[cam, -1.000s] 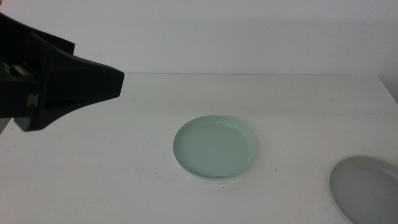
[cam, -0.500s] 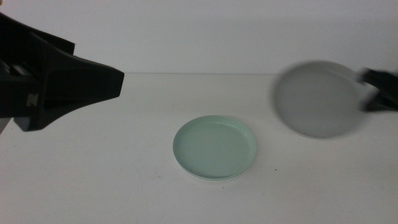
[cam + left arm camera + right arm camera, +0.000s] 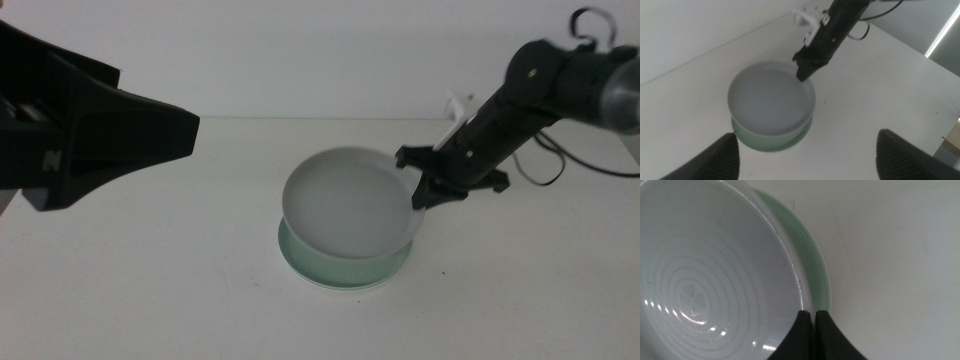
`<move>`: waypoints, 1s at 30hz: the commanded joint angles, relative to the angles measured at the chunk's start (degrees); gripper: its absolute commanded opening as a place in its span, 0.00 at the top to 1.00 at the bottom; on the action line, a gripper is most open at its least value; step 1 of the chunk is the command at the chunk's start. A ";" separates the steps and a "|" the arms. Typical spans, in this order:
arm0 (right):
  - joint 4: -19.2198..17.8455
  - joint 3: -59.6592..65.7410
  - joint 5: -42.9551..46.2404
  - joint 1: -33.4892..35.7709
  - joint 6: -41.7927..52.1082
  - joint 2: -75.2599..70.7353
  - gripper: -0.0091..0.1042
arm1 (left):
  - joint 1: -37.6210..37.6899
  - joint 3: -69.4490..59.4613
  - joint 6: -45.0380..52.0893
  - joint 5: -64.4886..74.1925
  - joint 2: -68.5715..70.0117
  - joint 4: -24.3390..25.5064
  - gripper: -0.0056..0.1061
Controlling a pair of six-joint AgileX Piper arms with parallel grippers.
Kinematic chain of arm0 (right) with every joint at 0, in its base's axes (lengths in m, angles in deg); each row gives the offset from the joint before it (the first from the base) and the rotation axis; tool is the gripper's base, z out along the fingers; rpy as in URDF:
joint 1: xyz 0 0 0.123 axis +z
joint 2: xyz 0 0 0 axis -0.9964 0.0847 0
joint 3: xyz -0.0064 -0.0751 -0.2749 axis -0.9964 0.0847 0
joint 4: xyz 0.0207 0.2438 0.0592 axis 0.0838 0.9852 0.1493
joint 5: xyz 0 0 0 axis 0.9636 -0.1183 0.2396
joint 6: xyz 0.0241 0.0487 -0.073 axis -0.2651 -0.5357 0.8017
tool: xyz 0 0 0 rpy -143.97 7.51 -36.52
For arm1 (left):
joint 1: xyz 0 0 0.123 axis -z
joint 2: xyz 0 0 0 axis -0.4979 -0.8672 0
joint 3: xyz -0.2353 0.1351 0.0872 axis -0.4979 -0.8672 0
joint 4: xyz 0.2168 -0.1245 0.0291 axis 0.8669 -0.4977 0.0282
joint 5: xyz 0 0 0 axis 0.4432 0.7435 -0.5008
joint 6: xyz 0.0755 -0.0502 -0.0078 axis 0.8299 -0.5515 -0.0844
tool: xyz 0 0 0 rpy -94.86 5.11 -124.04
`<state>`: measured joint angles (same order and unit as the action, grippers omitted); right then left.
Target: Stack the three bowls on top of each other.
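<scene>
My right gripper [image 3: 425, 195] is shut on the near-right rim of the grey bowl [image 3: 345, 205] and holds it, slightly tilted, right over the mint green bowl [image 3: 340, 276] at the table's middle. I cannot tell whether the two bowls touch. In the right wrist view the jaws [image 3: 812, 330] pinch the grey bowl's rim [image 3: 705, 270], with the green bowl's rim [image 3: 817, 267] showing beyond it. A thin pale edge shows under the green bowl's front; the white bowl is otherwise hidden. My left gripper [image 3: 150, 135] hangs open high at the left, its jaws [image 3: 812, 165] wide apart and angled toward both bowls [image 3: 770, 97].
The white table [image 3: 150, 280] ends at a far edge against a pale wall. Its right edge shows in the left wrist view [image 3: 940, 100]. A cable [image 3: 545, 165] trails from the right arm over the table's far right.
The grey bowl, first lying at the front right, was lifted by my right gripper, carried left through the air and brought down over the green bowl. The left gripper has not moved.
</scene>
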<state>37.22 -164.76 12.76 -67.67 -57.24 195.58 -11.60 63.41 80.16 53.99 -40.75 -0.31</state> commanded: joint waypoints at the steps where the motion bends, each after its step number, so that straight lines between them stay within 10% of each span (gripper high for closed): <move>1: 0.32 -0.54 -0.04 0.65 0.12 1.18 0.94 | 0.01 -0.17 -0.17 -0.71 0.23 -0.03 0.11; 13: 0.08 -0.54 1.99 2.08 0.50 3.77 0.88 | 0.01 -0.17 -0.17 -0.86 0.23 -0.03 0.11; 21: 0.02 -0.54 1.74 1.95 3.51 2.86 0.12 | 0.01 -0.17 -0.17 -0.86 0.23 -0.03 0.11; 30: -4.43 -0.54 -2.47 -3.17 9.16 -17.20 0.11 | 0.01 -0.17 -0.17 -0.86 0.23 -0.03 0.11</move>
<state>35.03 -164.85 11.33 -69.02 -49.16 183.37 -11.60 63.41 80.16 53.86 -40.75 -0.31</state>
